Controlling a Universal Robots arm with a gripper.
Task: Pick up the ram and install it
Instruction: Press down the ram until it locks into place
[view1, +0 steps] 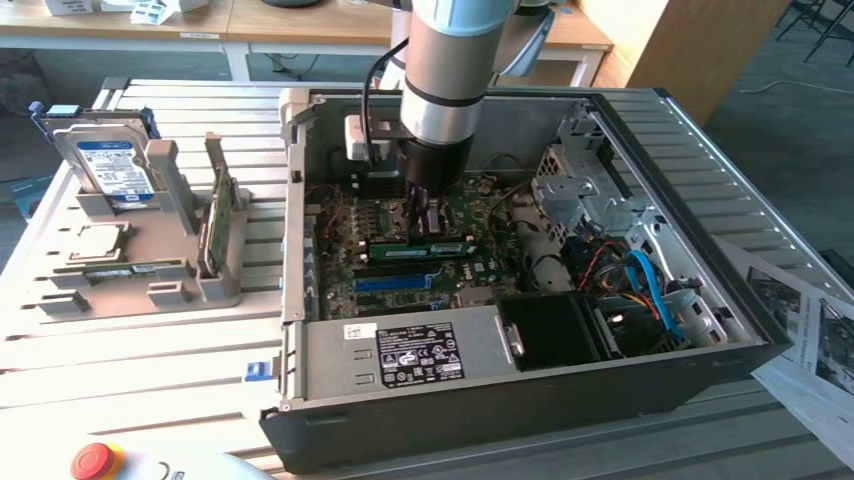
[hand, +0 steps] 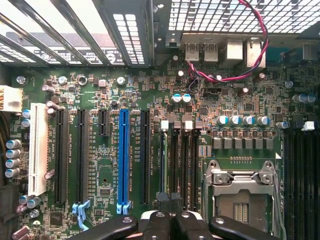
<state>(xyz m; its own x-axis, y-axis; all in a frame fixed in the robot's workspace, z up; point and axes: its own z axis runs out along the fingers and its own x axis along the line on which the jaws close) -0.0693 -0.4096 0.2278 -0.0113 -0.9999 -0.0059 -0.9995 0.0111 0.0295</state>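
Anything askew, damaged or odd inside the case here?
Nothing stands out. The ram lies straight along its slot under the shut gripper; I cannot tell if it is fully seated. The processor socket is empty.

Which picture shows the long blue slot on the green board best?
The wrist view. There the blue slot runs whole and unblocked across the motherboard, from close above. In the exterior view the same blue slot is a small slanted strip deep inside the computer case.
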